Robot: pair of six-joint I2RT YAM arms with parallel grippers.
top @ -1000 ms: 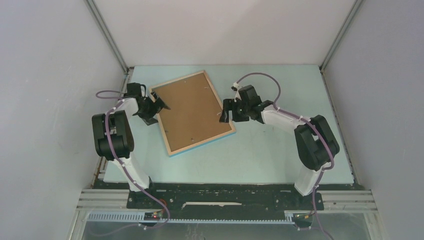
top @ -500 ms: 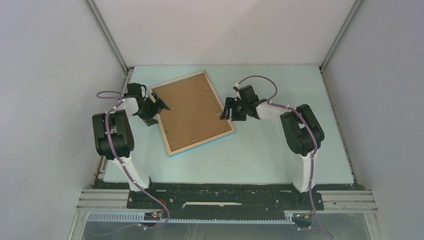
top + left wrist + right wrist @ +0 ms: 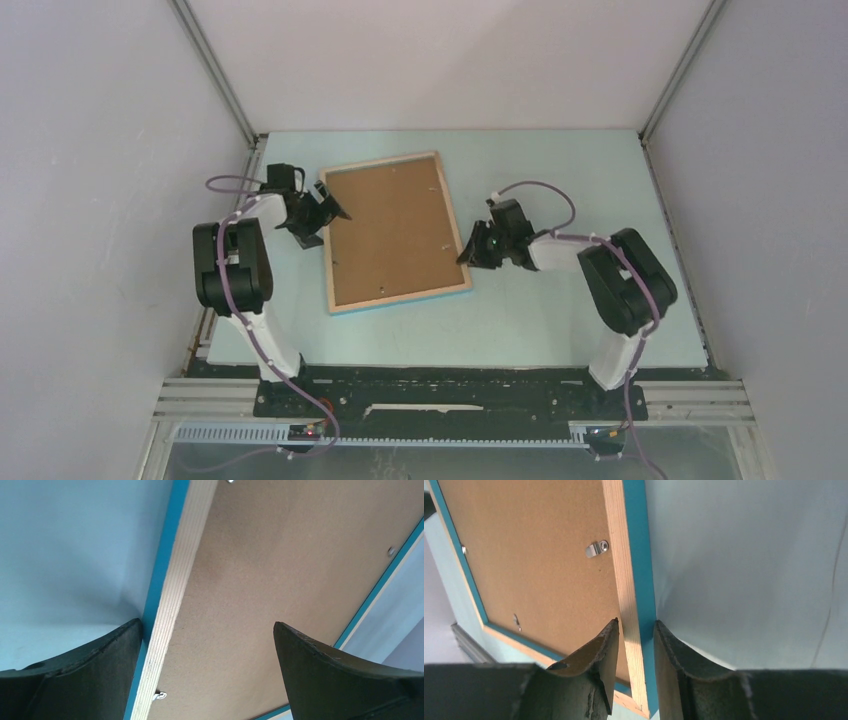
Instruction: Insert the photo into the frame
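The frame (image 3: 400, 298) lies face down on the table, light wood back up, teal edge showing. The brown backing board (image 3: 390, 230) fills it. The photo is hidden. My left gripper (image 3: 328, 208) is open and straddles the frame's left rail (image 3: 175, 595): one finger is against the teal outer side, the other over the backing board (image 3: 280, 580). My right gripper (image 3: 468, 252) is shut on the frame's right rail (image 3: 624, 580) near its near corner, with one finger on each side of the rail in the right wrist view (image 3: 636, 627).
Small metal turn clips (image 3: 596, 548) sit on the backing board along the rails. The pale blue table (image 3: 560, 320) is walled by grey panels on the left, back and right. A black base rail (image 3: 450, 385) runs along the near edge.
The frame has turned clockwise and now lies nearly square to the table. My right gripper moved nearer and to the right with the frame's right rail. My left gripper shifted slightly right.
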